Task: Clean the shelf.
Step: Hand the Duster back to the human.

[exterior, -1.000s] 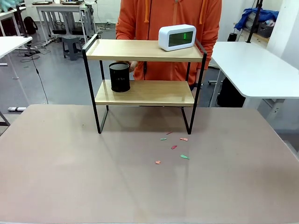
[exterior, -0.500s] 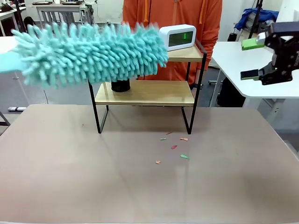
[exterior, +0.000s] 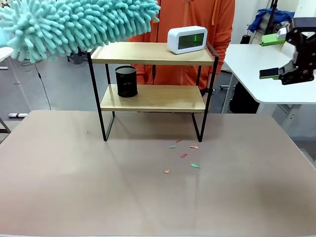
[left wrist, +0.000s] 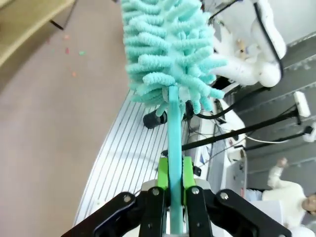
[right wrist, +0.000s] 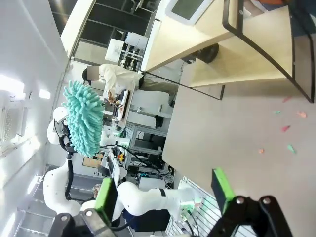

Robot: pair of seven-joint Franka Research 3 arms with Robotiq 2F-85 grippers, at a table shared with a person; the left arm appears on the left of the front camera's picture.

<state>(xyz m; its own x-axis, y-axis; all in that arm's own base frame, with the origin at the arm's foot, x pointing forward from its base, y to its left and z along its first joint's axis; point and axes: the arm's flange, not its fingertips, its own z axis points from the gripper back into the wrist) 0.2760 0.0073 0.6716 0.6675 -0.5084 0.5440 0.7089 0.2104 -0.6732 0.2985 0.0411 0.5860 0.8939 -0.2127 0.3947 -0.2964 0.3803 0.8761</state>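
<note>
The shelf (exterior: 148, 53) stands at the table's far side, a black-framed rack with two wooden boards. A fluffy teal duster (exterior: 74, 24) hangs in the air above and left of the shelf's top left corner. In the left wrist view my left gripper (left wrist: 173, 173) is shut on the duster's (left wrist: 168, 49) thin teal handle, and the shelf's edge (left wrist: 24, 19) shows at the upper left. My right gripper (exterior: 271, 57) hovers open at the far right, level with the upper board, with nothing between its pads. Its wrist view has that gripper (right wrist: 164, 192) wide apart, the shelf (right wrist: 207, 44) and the duster (right wrist: 84, 118).
A white digital clock (exterior: 187, 39) sits on the upper board's right end. A black mesh cup (exterior: 126, 81) is on the lower board's left. Small coloured paper scraps (exterior: 183, 155) lie on the table before the shelf. A person in orange (exterior: 177, 15) stands behind it. A white desk (exterior: 266, 69) is at right.
The right gripper came into view during the last second. The duster swung in front of the upper board, then rose up and left. The right gripper shifted slightly right and stayed open.
</note>
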